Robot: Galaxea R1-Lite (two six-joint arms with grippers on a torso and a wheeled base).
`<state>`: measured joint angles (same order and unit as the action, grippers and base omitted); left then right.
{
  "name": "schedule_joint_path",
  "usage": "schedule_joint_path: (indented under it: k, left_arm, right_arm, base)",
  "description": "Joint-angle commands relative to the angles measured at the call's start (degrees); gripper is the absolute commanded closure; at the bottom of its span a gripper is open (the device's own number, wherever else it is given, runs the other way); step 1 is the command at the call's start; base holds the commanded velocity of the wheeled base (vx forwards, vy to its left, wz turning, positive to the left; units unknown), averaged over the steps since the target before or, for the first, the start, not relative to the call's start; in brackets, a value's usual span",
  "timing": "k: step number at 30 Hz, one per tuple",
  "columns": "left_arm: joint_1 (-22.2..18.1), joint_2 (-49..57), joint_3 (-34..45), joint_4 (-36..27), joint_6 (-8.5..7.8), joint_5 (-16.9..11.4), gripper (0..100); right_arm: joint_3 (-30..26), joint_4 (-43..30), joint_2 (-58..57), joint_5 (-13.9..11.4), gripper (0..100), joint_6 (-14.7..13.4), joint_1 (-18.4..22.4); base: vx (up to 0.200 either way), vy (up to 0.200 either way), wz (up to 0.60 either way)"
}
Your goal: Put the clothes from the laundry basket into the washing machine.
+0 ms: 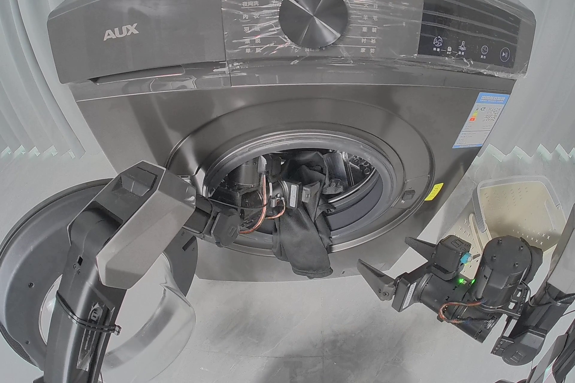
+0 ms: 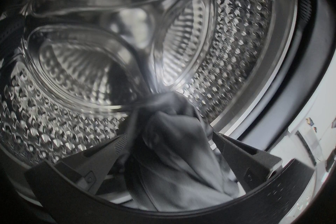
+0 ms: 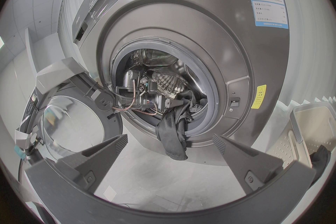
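Note:
A dark grey garment (image 1: 299,240) hangs from the washing machine (image 1: 287,91) opening, draped over the lower door seal with its tail outside. My left gripper (image 1: 305,190) sits inside the drum (image 2: 87,70). In the left wrist view the left gripper (image 2: 168,135) is open, and the garment (image 2: 175,165) lies bunched between its spread fingers. My right gripper (image 1: 395,264) hovers open and holding nothing above the floor, right of the opening and beside the laundry basket (image 1: 521,210). From the right wrist view the garment (image 3: 173,133) dangles over the rim.
The round door (image 1: 36,258) stands swung open at the left, close to my left arm. The cream laundry basket (image 3: 315,126) stands on the floor at the right, with a dark cloth (image 3: 320,158) at its edge. Bare floor lies before the machine.

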<state>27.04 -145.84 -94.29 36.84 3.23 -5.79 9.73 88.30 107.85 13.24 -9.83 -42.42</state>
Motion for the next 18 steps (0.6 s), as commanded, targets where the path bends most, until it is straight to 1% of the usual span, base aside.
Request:
schedule_joint_path:
  k: [1,2,3,15,18]
  left_arm:
    - [1.8,6.6,9.5,-1.0,0.02,-5.0,0]
    - [2.1,6.5,11.3,-0.3,-0.59,-5.8,0]
    - [2.1,6.4,11.6,-0.2,-0.77,-5.9,0]
    - [3.4,2.1,9.7,-0.8,-0.86,-6.2,0]
    - [3.5,0.4,8.9,-0.4,-1.3,-6.2,0]
  right_arm:
    - [0.0,0.0,0.1,0.0,0,0.0,-0.1]
    - [0.1,0.0,0.1,0.0,0,0.1,-0.1]
    - [0.1,0.0,0.1,-0.1,0,0.0,-0.1]
    - [-0.1,0.0,0.1,0.0,0,0.0,-0.1]
    - [-0.1,0.0,0.1,-0.1,0,0.0,-0.1]
  base:
    - [0.0,0.0,0.0]
    - [0.0,0.0,0.0]
    - [0.0,0.0,0.0]
    - [0.0,0.0,0.0]
    - [0.0,0.0,0.0]
